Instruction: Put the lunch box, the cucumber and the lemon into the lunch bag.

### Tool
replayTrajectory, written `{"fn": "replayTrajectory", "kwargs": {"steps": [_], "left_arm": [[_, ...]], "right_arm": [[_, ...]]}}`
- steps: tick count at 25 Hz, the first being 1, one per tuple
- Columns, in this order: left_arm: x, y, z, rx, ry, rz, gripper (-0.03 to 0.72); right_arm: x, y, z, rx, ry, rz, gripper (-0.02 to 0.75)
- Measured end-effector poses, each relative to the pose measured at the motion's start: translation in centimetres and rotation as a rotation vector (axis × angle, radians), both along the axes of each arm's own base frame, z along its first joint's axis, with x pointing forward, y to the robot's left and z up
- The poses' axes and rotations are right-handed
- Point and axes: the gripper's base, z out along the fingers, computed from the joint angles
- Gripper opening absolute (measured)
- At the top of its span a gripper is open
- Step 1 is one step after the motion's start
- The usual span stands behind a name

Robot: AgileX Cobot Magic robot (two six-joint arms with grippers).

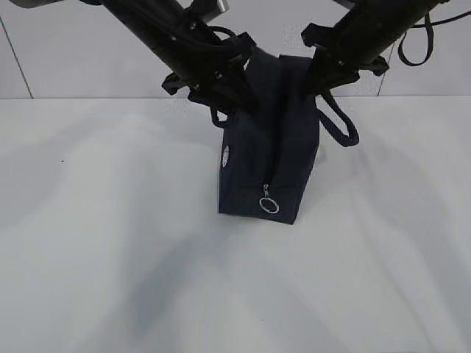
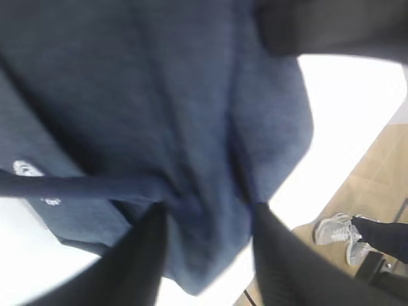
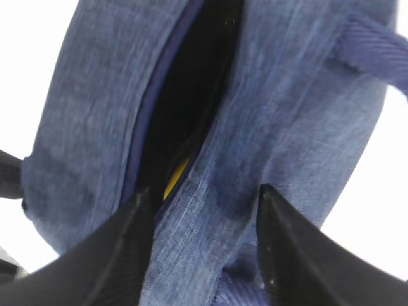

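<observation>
From where I stand, the left hand (image 1: 221, 92) is at the upper left edge of the lunch bag (image 1: 268, 158), its dark fingers (image 2: 137, 261) set apart with a fold of navy cloth between them. I cannot tell whether they actually pinch that cloth or only rest around it. A loop handle crosses in front of it, just above the small white logo (image 1: 225, 157).

The bag stands upright in the middle of the bench (image 1: 110, 257), end-on to me, with the zipper's ring pull (image 1: 268, 205) hanging low on the near end. The top slit gapes a little, and deep inside it shows a sliver of yellow, most likely the lemon (image 3: 173, 178). The lunch box and the cucumber are nowhere on the bench, so I judge they are inside the bag too, though I cannot see them.

The right hand (image 1: 331, 77) sits on the upper right edge, fingers (image 3: 284, 236) spread around the cloth beside the opening; again the grip itself is hidden. The other handle (image 1: 340, 125) droops below it.

The risk I see is the tall, narrow bag tipping if either hand drags sideways while cloth is caught in it, or snags a handle.

The bench is plain matte white, against a pale wall. Wood flooring and someone's sneakers (image 2: 338, 233) show beyond it.
</observation>
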Motion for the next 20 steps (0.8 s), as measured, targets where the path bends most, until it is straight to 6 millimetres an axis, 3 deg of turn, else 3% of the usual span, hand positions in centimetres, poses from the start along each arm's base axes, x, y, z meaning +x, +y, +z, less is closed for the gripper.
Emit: {"fn": "replayTrajectory", "kwargs": {"steps": [3,5,7,10,13,20], "left_arm": [[-0.1,0.0,0.2,-0.007,0.009,-0.007,0.391],[0.0,0.3,0.2,-0.007,0.017,-0.009,0.427],[0.0,0.7,0.4,-0.006,0.020,-0.006,0.440],[-0.1,1.8,2.1,0.004,-0.027,0.009,0.443],[-0.5,3.2,4.9,0.017,-0.109,0.033,0.444],[-2.6,6.1,11.7,0.082,-0.365,0.099,0.416]], "right_arm": [[-0.1,0.7,0.0,0.004,-0.004,0.012,0.249],[-0.1,0.8,0.0,0.006,-0.004,0.014,0.347],[-0.2,1.0,0.1,0.006,-0.005,0.017,0.385],[-0.1,1.0,0.9,0.012,-0.025,0.010,0.404],[-0.4,1.0,3.1,0.030,-0.084,0.007,0.401],[-4.1,0.6,11.3,0.092,-0.282,0.000,0.357]]}}
